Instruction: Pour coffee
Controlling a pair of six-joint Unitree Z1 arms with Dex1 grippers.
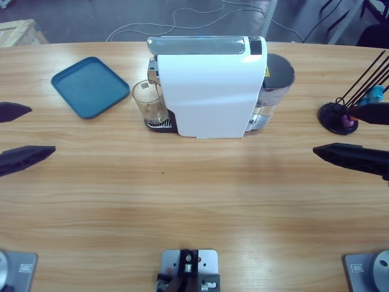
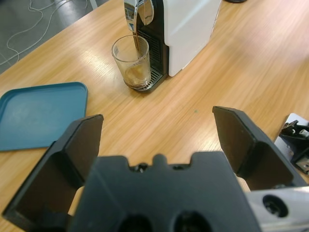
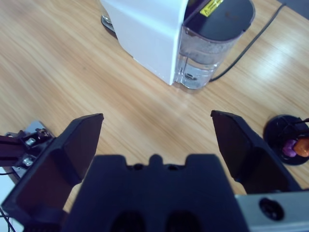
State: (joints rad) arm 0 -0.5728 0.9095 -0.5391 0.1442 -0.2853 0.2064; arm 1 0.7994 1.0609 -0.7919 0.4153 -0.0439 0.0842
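High view: white capsule coffee machine (image 1: pixel 213 91) stands mid-bench, its dark-lidded water tank (image 1: pixel 276 76) at the right end. A clear glass tumbler (image 1: pixel 149 103) sits on the drip grille under the spout at the left end. Teal tray (image 1: pixel 91 86) lies on the bench (image 1: pixel 194 201) left of the tumbler, apart from it. Black capsule stand (image 1: pixel 340 117) with thin rods sits far right. Left gripper (image 1: pixel 12 134) enters at the left edge, right gripper (image 1: pixel 358 137) at the right edge, both well apart from the machine.

Left wrist view: left gripper (image 2: pixel 159 140) fingers spread wide, holding nothing. A dark stream falls from the spout into the tumbler (image 2: pixel 132 63); the coffee (image 2: pixel 135 75) is a shallow tan layer at its bottom. Tray (image 2: pixel 38 113) near left.

Right wrist view: right gripper (image 3: pixel 157 140) fingers wide apart, empty. Water tank (image 3: pixel 207 46) and a black cable (image 3: pixel 251 43) lie ahead; purple and orange capsules (image 3: pixel 294 147) rest on the stand's base.
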